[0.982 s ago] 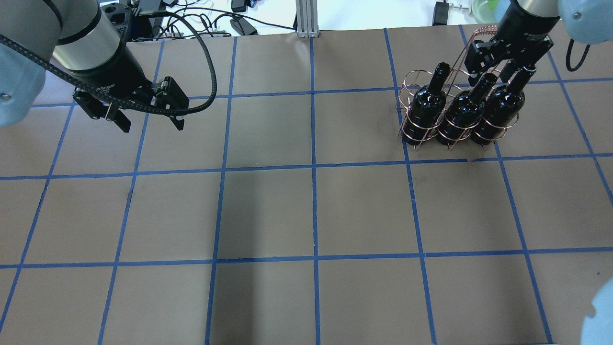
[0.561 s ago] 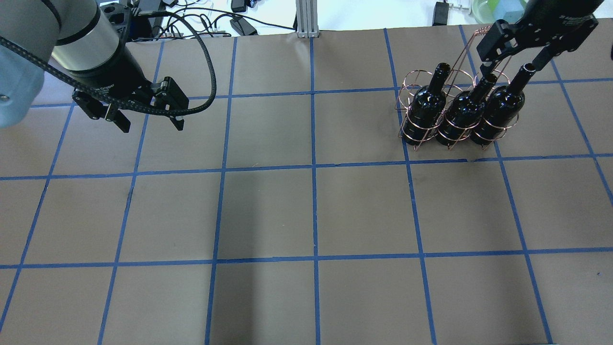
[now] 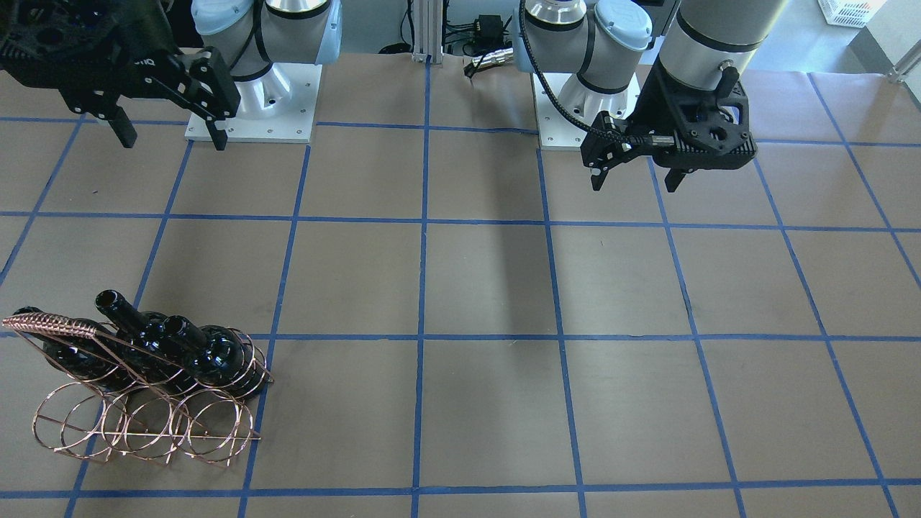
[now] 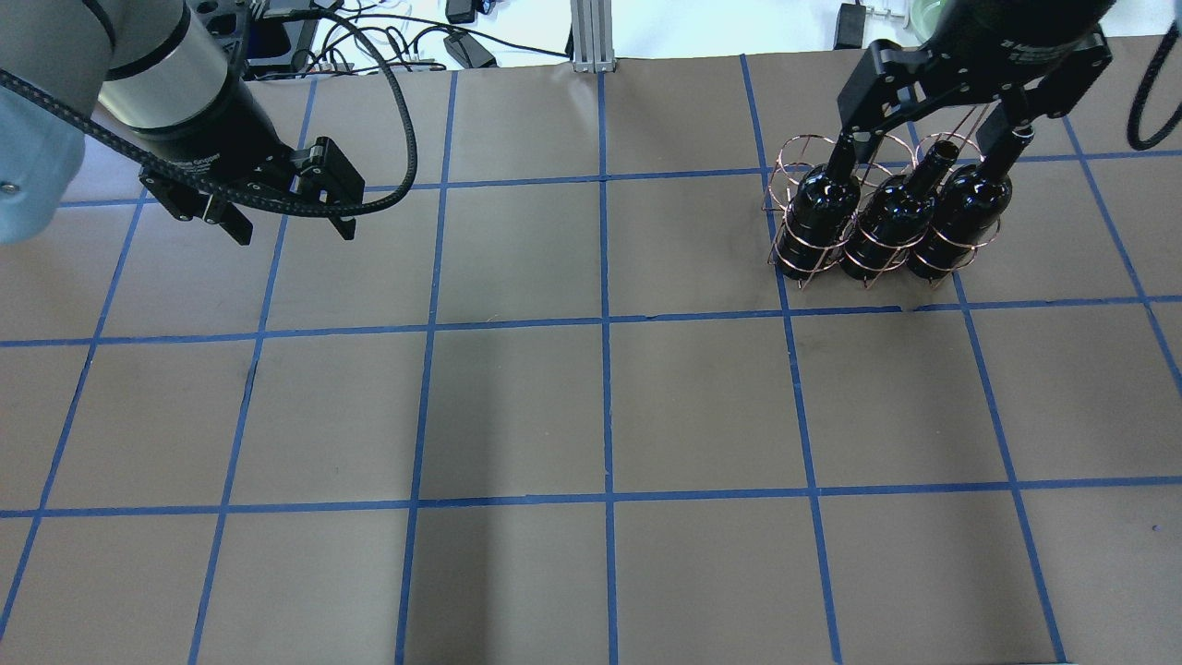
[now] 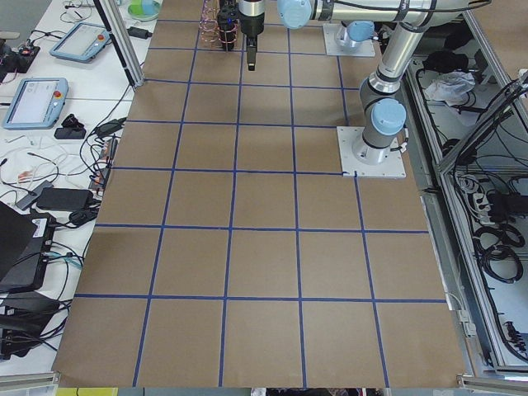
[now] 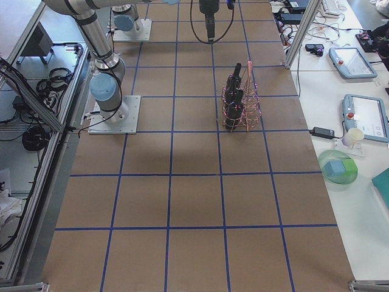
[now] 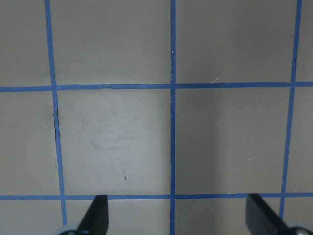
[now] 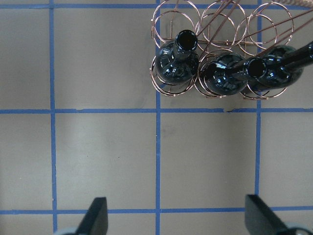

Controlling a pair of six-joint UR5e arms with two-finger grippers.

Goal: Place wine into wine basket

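The table point(image 4: 600, 416), papered brown with a blue tape grid, is carrying the wine basket point(image 3: 147, 432) near its far right corner, close to the back edge. Three upright bottles of wine point(image 4: 886, 222) are sitting side by side in the row of loops nearer the robot. The right gripper point(image 4: 928, 134) is hovering above their necks, fingers spread wide, gripping nothing. Well apart, across broad paper, the left gripper point(image 4: 294, 235) is hanging over the far left, likewise spread and holding nothing.
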